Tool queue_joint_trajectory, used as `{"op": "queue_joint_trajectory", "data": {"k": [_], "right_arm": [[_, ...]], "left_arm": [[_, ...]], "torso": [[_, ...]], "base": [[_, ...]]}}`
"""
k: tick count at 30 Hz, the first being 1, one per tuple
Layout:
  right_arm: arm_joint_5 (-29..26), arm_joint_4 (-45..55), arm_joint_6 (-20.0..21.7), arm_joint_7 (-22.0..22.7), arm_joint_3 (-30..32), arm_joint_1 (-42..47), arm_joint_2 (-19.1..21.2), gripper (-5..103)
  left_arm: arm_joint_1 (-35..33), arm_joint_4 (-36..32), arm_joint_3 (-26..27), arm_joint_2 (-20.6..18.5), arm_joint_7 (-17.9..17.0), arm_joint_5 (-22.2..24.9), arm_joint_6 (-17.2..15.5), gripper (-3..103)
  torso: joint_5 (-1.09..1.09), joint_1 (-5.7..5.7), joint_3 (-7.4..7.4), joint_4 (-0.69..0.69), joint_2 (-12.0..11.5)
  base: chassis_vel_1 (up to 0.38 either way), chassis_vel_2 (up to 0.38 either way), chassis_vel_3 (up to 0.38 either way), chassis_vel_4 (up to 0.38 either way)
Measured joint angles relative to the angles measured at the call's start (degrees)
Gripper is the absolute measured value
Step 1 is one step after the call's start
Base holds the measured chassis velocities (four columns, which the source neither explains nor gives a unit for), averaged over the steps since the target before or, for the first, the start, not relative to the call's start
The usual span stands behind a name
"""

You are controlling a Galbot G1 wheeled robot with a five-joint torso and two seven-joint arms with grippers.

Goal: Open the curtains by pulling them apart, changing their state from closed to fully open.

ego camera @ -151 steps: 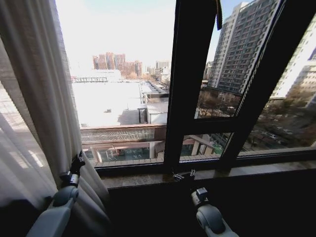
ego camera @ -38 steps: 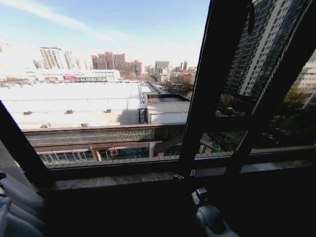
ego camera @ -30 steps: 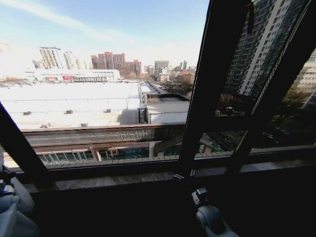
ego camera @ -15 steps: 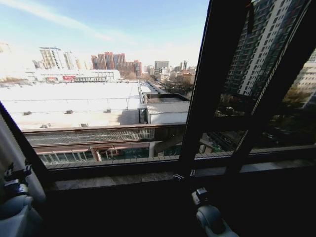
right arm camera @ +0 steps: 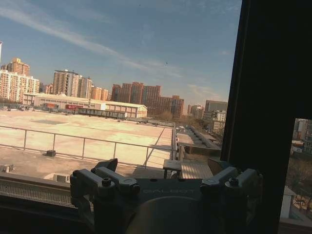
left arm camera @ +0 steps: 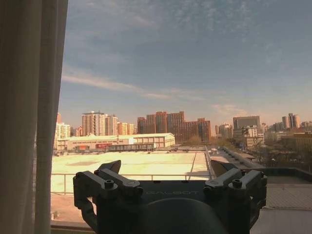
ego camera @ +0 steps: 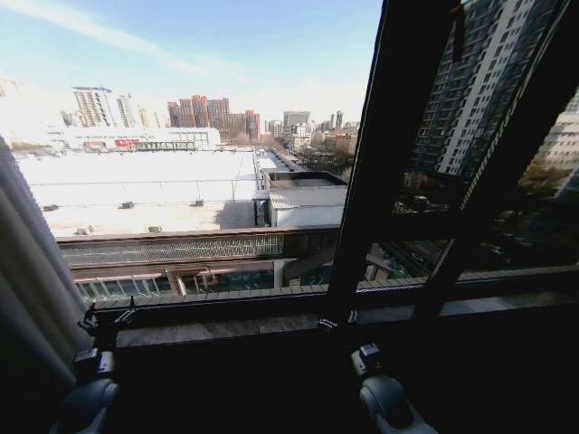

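Observation:
A sheer white pleated curtain (ego camera: 32, 271) hangs bunched at the far left of the window, and its edge also runs down one side of the left wrist view (left arm camera: 29, 122). My left gripper (ego camera: 107, 314) is raised at the lower left just beside that edge. It is open (left arm camera: 165, 168), with only the city outside between its fingers. My right gripper (ego camera: 336, 319) sits low in the middle, close to the sill under the dark upright bar, and it is open too (right arm camera: 163, 165) with nothing held.
A thick dark window frame bar (ego camera: 375, 154) stands upright right of centre, with a slanted bar (ego camera: 507, 154) further right. A stone sill (ego camera: 271, 324) runs along the bottom of the glass. Beyond the glass lie rooftops and tower blocks.
My left gripper has come in from the left edge, moving to the right at about the same height. The curtain's edge now shows further in at the left. The right arm has stayed put.

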State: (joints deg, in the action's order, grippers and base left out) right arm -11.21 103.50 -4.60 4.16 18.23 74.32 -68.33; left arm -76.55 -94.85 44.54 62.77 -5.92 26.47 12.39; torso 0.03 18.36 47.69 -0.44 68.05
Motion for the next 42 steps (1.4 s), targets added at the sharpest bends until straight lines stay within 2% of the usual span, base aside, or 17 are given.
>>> {"op": "queue_joint_trajectory", "data": {"k": [1,2,3,4,5,8,11,19,30,37,42], "right_arm": [[0.00,0.00,0.00,0.00,0.00,0.00,0.00,100],[0.00,0.00,0.00,0.00,0.00,0.00,0.00,100],[0.00,0.00,0.00,0.00,0.00,0.00,0.00,100],[0.00,0.00,0.00,0.00,0.00,0.00,0.00,100],[0.00,0.00,0.00,0.00,0.00,0.00,0.00,100],[0.00,0.00,0.00,0.00,0.00,0.00,0.00,100],[0.00,0.00,0.00,0.00,0.00,0.00,0.00,100],[0.00,0.00,0.00,0.00,0.00,0.00,0.00,100],[0.00,0.00,0.00,0.00,0.00,0.00,0.00,100],[0.00,0.00,0.00,0.00,0.00,0.00,0.00,100],[0.00,0.00,0.00,0.00,0.00,0.00,0.00,100]], "left_arm": [[0.08,0.07,-0.03,0.00,1.96,1.22,-0.06,100],[0.08,0.07,-0.03,0.00,1.96,1.22,-0.06,100],[0.18,0.26,-0.01,0.01,3.38,1.95,-0.06,100],[0.43,1.00,0.60,0.21,7.40,3.27,-0.12,100],[0.52,1.35,1.07,0.55,9.63,3.76,-0.30,100],[0.53,1.40,1.59,1.37,11.30,4.21,-1.98,100],[0.65,0.97,1.75,2.63,9.10,5.65,-5.95,100],[1.39,1.02,2.47,2.88,4.41,7.83,-9.16,100],[0.96,0.87,2.59,3.26,3.71,6.06,-8.05,100],[0.31,2.05,3.29,3.26,8.26,3.30,-4.58,100],[0.20,2.14,3.34,3.46,8.70,2.77,-3.77,100]], "torso": [[-0.01,0.00,0.00,0.01,0.00],[-0.01,0.00,0.00,0.01,0.00],[-0.01,0.00,0.00,0.01,0.00],[-0.01,0.00,0.00,0.00,0.00],[-0.01,0.00,0.00,0.01,0.00],[-0.01,0.00,0.00,0.02,0.00],[-0.02,0.00,0.00,0.01,0.00],[-0.02,0.00,0.00,0.02,0.00],[-0.02,0.00,0.00,0.01,0.00],[-0.02,0.00,0.00,0.02,0.00],[-0.02,0.00,0.00,0.01,0.00]], "base": [[0.000,0.000,0.000,0.000],[0.000,0.000,0.000,0.000],[0.000,0.000,0.000,0.000],[0.000,0.000,0.000,0.000],[0.000,0.000,0.000,0.000],[0.000,0.000,0.000,0.000],[0.000,0.000,0.000,0.000],[0.000,0.000,0.000,0.000],[0.000,0.000,0.000,0.000],[0.000,0.000,0.000,0.000],[0.000,0.000,0.000,0.000]]}}
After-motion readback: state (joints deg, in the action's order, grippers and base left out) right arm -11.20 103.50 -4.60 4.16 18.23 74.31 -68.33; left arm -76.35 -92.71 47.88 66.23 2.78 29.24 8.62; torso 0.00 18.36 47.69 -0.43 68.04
